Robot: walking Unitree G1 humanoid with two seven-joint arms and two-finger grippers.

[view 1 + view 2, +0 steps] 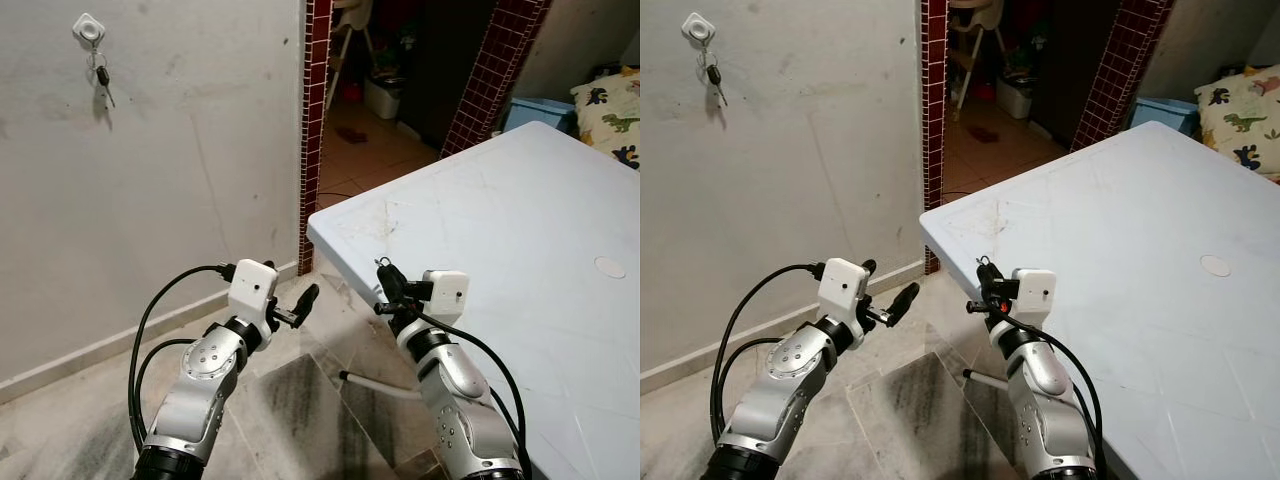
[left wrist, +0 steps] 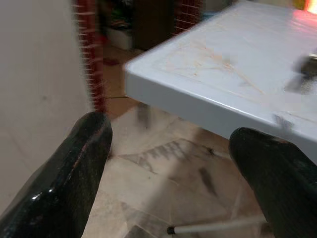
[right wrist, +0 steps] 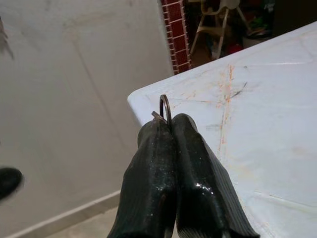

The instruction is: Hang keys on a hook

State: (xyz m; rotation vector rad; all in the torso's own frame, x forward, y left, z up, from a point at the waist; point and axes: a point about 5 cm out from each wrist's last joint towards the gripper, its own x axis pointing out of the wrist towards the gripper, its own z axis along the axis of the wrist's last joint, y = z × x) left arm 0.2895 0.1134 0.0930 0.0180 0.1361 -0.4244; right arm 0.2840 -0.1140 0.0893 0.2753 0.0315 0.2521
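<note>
right gripper (image 3: 166, 130): fingers pinched tight on a key ring (image 3: 165, 108), over the white table (image 1: 520, 240) corner
left gripper (image 2: 173, 148): fingers spread wide, above the floor by the table edge
hook (image 1: 89, 28): high on the wall, already has keys (image 1: 103, 82) dangling from it

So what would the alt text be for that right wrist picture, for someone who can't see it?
The right pincer, its two black fingers pressed shut, grips a metal key ring that pokes out past the tips. Behind it lie a pale table corner and a plain wall.
</note>
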